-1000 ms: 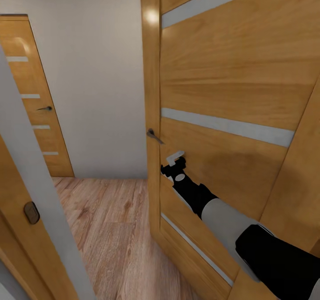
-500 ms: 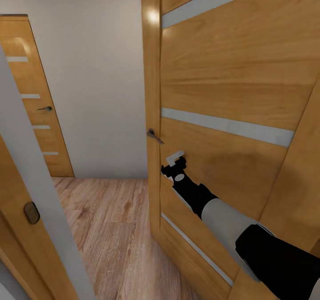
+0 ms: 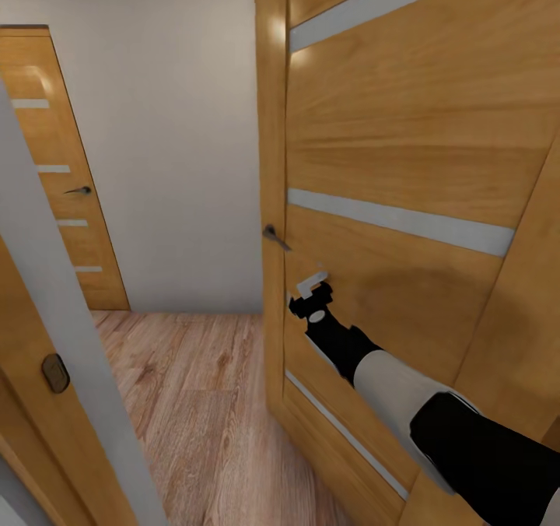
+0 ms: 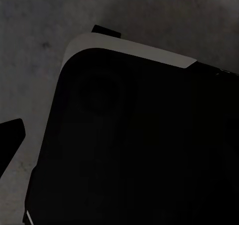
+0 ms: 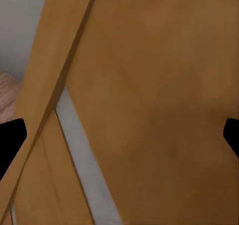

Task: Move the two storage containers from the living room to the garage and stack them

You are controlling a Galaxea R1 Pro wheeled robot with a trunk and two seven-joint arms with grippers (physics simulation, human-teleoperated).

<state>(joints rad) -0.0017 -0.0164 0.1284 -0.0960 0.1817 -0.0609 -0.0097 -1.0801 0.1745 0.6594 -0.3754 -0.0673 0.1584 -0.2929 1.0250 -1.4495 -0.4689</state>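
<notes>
The right half of the head view is taken up by a large wooden door (image 3: 404, 160) with pale horizontal strips, standing ajar. A plain white wall (image 3: 171, 121) fills the upper middle, a second, shut door (image 3: 54, 176) stands at the upper left, and light wood plank flooring (image 3: 194, 401) covers the lower centre. A door frame edge (image 3: 47, 339) with its latch plate runs down the lower left.

The right arm is stretched from the lower right to the open door, with the right gripper (image 3: 313, 292) set against the panel just below the dark lever handle (image 3: 274, 236). In the right wrist view the dark fingertips (image 5: 11, 137) are seen spread wide at both edges with only door wood between them, so nothing is held. The left gripper's state cannot be told from the dark left wrist view.

Neither storage container is in view here. The step in hand is judged to be transit: the door is being pushed open. Next, the panel would need to be swung wider and the base driven through.
</notes>
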